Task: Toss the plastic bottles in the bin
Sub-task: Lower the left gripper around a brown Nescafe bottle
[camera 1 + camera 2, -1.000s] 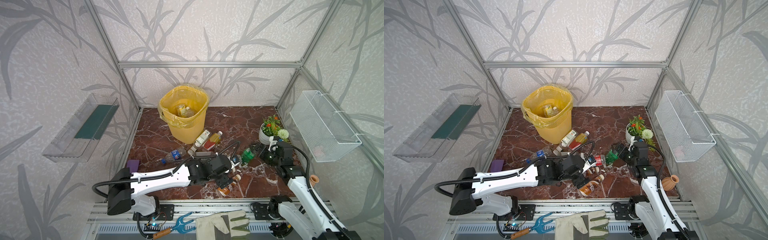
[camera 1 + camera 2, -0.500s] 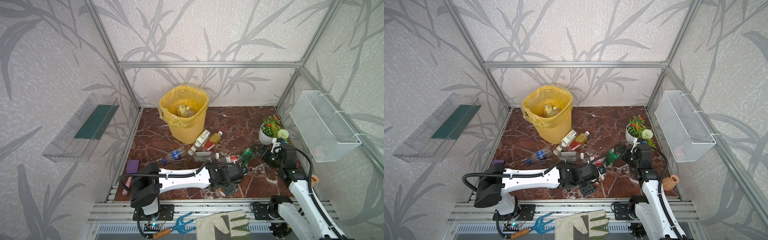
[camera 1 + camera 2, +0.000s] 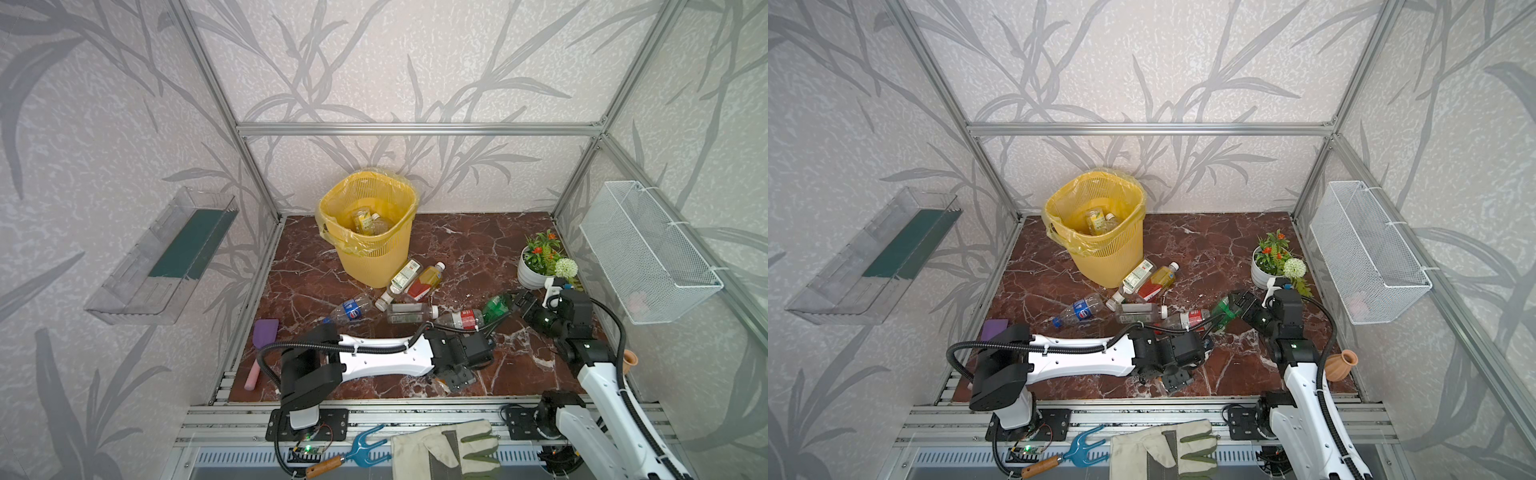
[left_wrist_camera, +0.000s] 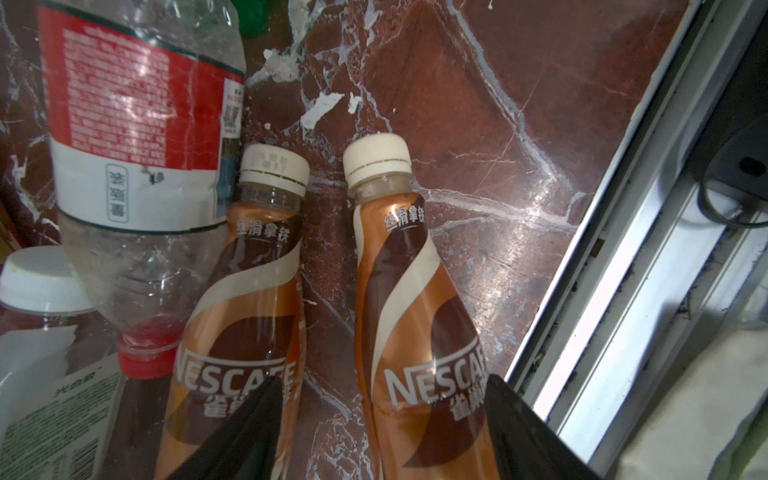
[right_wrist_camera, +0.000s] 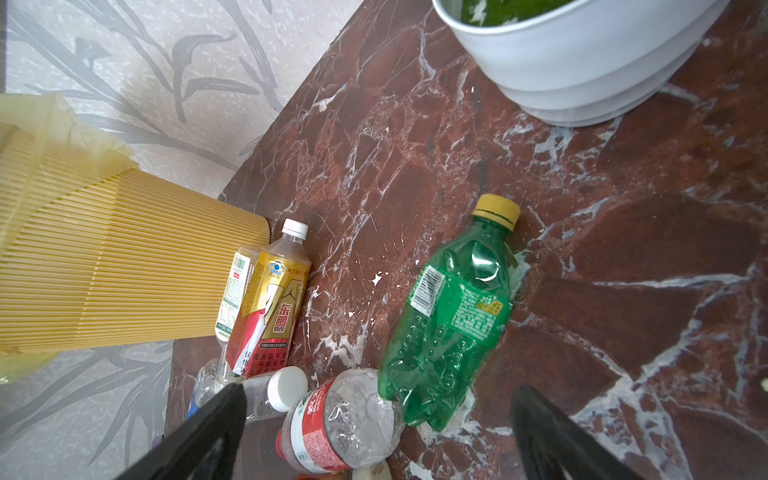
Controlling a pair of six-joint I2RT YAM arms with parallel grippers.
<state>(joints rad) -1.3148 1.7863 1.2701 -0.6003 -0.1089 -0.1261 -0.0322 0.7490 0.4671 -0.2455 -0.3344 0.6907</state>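
Grip not yet made on either side

Low over the near edge of the marble floor (image 3: 478, 249), the left claw (image 4: 382, 380) has its jaws apart around a coffee bottle (image 4: 415, 324) lying on its side. One finger (image 4: 519, 415) sits at the bottle's flank and the other stands clear of it, so nothing is clamped. A second coffee bottle (image 4: 249, 311) lies just beside the first, roughly parallel, caps pointing the same way. Next to that lies a clear red-label bottle (image 4: 137, 124).

Further right, the right claw (image 5: 380, 392) is spread wide and empty, poised at the base of a green bottle (image 5: 449, 320) that lies flat on the floor. The green bottle's base is just beside the red-label bottle.

At the back left of the floor the bin (image 3: 374, 257) stands upright, with a few bottles (image 3: 365, 218) at its bottom. A white-label bottle (image 3: 401, 280) and an amber bottle (image 3: 424, 282) lie side by side against its foot. A blue-label bottle (image 3: 349, 309) and a clear bottle (image 3: 409, 311) lie between those two and the left arm. A plant pot (image 3: 530, 276) sits near the right claw
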